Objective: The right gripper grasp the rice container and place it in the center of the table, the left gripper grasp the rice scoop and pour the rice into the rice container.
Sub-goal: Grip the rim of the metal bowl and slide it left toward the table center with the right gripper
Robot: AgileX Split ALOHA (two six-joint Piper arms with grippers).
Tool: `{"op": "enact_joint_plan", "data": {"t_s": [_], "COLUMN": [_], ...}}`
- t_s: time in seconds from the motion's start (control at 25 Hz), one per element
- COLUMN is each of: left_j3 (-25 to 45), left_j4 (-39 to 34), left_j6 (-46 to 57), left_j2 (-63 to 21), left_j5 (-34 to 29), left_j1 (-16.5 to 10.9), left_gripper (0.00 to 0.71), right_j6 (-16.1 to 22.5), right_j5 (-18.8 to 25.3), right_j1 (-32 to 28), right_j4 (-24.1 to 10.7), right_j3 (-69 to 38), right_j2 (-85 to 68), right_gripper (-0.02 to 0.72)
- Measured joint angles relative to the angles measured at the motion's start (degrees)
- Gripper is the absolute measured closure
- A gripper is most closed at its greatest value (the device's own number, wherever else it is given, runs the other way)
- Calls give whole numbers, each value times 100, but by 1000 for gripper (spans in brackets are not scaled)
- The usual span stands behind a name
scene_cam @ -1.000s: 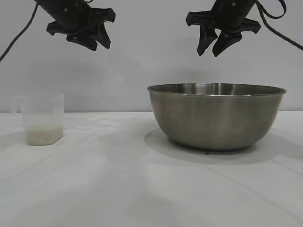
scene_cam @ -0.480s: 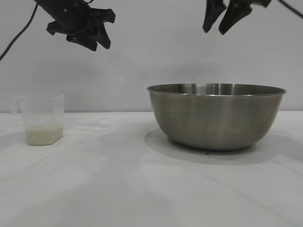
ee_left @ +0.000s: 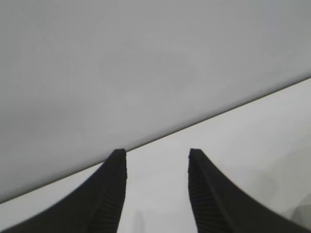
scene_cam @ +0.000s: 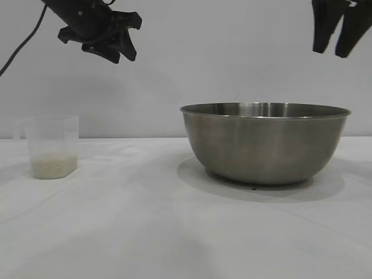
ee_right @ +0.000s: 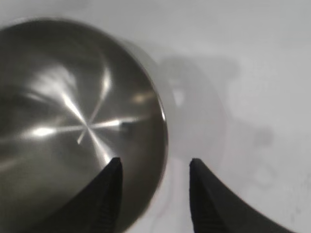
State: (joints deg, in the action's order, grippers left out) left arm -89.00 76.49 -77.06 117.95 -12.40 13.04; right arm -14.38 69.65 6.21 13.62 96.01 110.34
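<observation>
rice container [scene_cam: 265, 142] below right hand [scene_cam: 339, 51] — rim between parted fingers

Steel rice container [scene_cam: 265, 142] upright right, frosted rice scoop [scene_cam: 52, 146] with rice [scene_cam: 54, 165] left

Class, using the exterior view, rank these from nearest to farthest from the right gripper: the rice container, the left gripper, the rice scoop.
Measured from the right gripper, at the view's upper right:
1. Rice container: just below it, on the table's right half.
2. Left gripper: raised at the upper left.
3. Rice scoop: on the table at the far left, holding rice.
</observation>
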Motion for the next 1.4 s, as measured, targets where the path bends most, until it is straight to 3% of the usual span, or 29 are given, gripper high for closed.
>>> {"op": "enact_joint_plan", "data": {"t_s": [0.72,0.8,0.92,1.4], "left_j3": [0,0,0,0], "left_j4": [-66,-66,-66,-92], "left_j6": [22,22,22,37], "left_j2": [0,0,0,0], "left_j5": [-209,-209,-209,-209], "left_j1": [0,0,0,0], "left_gripper": [465,465,465,465], "right_j6": [0,0,0,0], "right_j5": [4,-87,-238,-655], "right_j1": [0,0,37,825], "right_j4": [22,75,99,621], "right_j3": [-68,-68,-68,-68], "right_j2": [1322,1363,1372,1468], "right_gripper": [440,584,703,703]}}
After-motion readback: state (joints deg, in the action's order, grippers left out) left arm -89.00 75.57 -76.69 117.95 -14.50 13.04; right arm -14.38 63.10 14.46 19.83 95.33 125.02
